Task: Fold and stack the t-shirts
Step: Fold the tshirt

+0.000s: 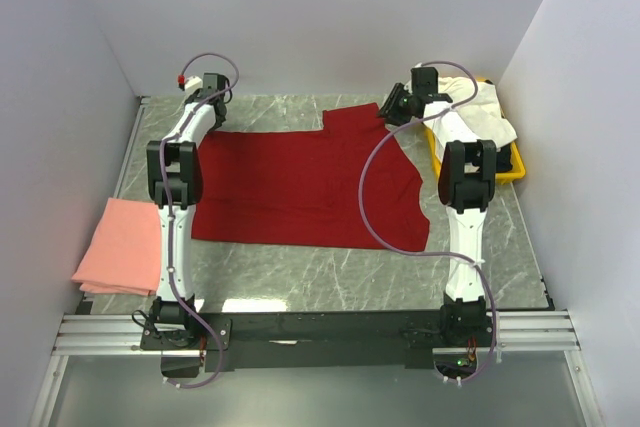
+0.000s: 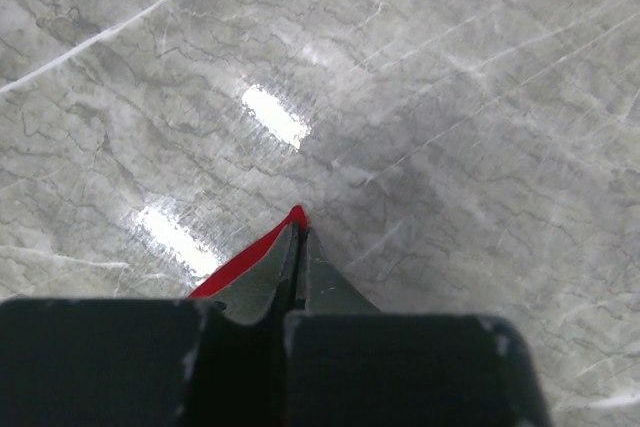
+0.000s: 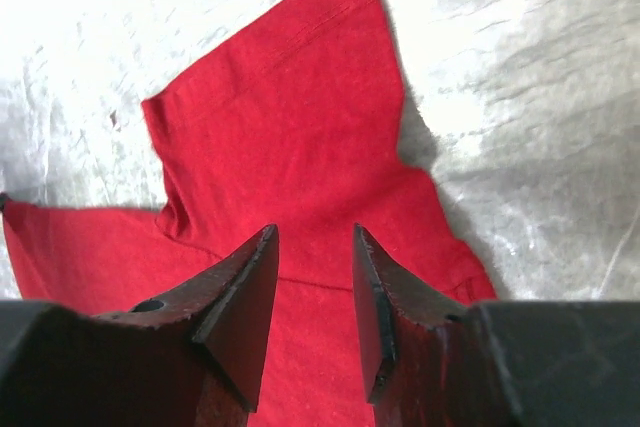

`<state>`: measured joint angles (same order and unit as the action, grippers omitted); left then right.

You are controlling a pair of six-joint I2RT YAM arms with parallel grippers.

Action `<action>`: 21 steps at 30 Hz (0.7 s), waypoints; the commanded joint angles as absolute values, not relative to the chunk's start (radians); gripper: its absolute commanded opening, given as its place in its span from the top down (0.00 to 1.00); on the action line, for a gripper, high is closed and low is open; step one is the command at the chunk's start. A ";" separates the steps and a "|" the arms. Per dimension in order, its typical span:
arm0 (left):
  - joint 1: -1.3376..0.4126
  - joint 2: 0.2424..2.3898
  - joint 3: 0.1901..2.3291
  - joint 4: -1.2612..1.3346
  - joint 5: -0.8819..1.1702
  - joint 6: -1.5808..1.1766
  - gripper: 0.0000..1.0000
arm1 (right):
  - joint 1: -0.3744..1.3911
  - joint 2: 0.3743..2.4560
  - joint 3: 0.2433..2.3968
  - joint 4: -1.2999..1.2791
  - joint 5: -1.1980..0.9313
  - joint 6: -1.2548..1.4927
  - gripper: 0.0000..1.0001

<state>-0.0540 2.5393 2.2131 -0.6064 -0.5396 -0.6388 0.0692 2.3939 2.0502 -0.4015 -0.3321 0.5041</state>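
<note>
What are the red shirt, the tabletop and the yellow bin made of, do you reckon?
The red shirt looks like soft matte knit cloth, probably cotton: it lies limp, with a stitched sleeve hem. The tabletop looks like polished grey marble or an imitation: pale veins, glossy glare. The yellow bin is likely moulded plastic: rigid, evenly coloured rim.

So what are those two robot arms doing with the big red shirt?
They are folding t-shirts. The dark red t-shirt lies folded lengthwise on the table. The left gripper is pinched shut on a far corner of it. The right gripper hangs open over a sleeve, not gripping yet. A salmon-pink t-shirt sits folded at the table's left edge, and a white t-shirt lies in the yellow bin on the right.
</note>
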 commanded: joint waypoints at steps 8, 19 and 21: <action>-0.058 2.411 2.117 -0.525 -0.477 -0.627 1.00 | 0.041 2.477 2.138 -0.448 -0.288 0.675 0.55; -0.057 2.408 2.097 -0.512 -0.443 -0.638 1.00 | 0.038 2.540 2.181 -0.385 -0.295 0.802 0.56; -0.057 2.410 2.097 -0.511 -0.440 -0.640 1.00 | 0.034 2.533 2.165 -0.367 -0.295 0.810 0.57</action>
<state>-0.0540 2.4786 2.1082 -0.5316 -0.4671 -0.6392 0.0422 2.5240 2.1395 -0.4145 -0.3042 0.7734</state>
